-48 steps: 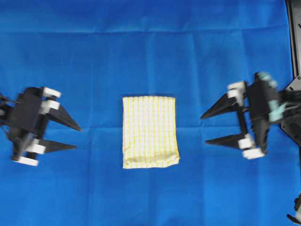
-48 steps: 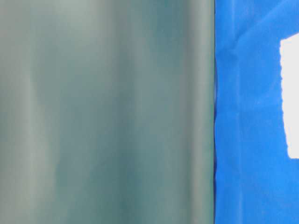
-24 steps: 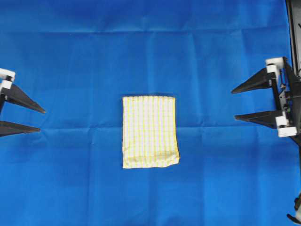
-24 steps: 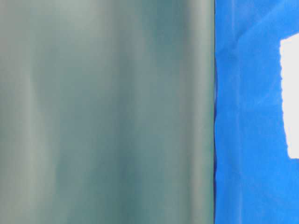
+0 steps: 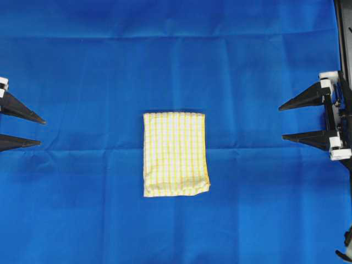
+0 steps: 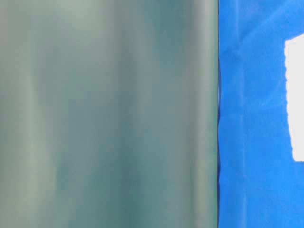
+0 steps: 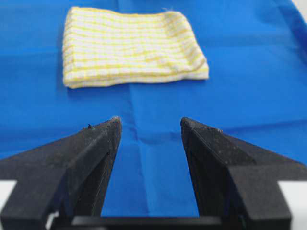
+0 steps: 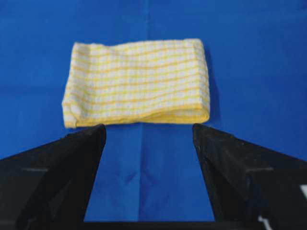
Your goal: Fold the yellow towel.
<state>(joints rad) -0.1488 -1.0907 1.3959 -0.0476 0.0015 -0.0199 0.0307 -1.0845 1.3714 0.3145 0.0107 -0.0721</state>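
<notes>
The yellow towel [image 5: 175,153] lies folded into a small layered rectangle in the middle of the blue cloth. It also shows in the left wrist view [image 7: 132,45] and the right wrist view [image 8: 139,81]. My left gripper [image 5: 39,131] is open and empty at the far left edge, well away from the towel; in its own view [image 7: 149,125] only blue cloth lies between the jaws. My right gripper [image 5: 282,122] is open and empty at the far right, also well away; in its own view [image 8: 148,130] the jaws frame bare cloth.
The large plain blue cloth [image 5: 176,55] covers the whole table, with faint creases. A black frame [image 5: 344,33] runs down the right edge. The table-level view shows a blurred grey-green surface [image 6: 109,114] and a strip of the blue cloth [image 6: 247,142].
Both grippers have drawn back outward from the towel toward the left and right edges, staying open. The towel has not moved.
</notes>
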